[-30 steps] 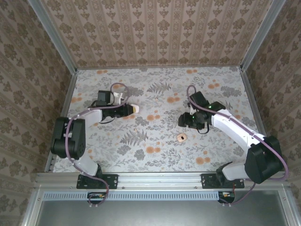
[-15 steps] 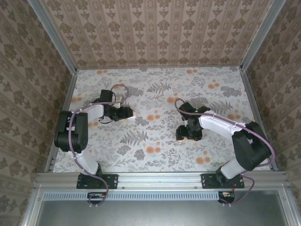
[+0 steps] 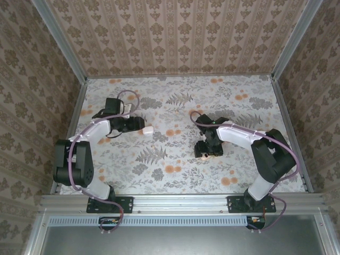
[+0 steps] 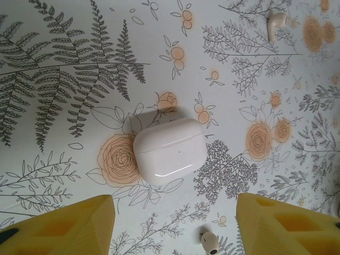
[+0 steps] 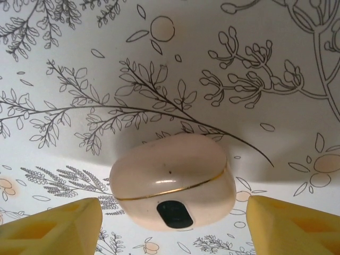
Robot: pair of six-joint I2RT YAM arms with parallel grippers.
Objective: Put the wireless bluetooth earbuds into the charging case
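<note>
Two earbuds loose on table (image 4: 48, 122): first earbud (image 4: 276, 24) beyond closed charging case (image 4: 170, 150), second earbud (image 4: 210, 243) nearer left jaws. Left jaws spread, charging case ahead of the gap, untouched. Right jaws spread either side of pinkish case (image 5: 172, 180), not touching.

We find the charging case (image 3: 148, 129) lying on the surface (image 3: 175, 101), left of centre, and a rounded box (image 3: 202, 153) well to its right, nearer the arm bases. In the left wrist view, one earbud (image 4: 211, 241) lies near the case toward the bottom edge, while the other earbud (image 4: 276, 22) lies well apart, at top right.
</note>
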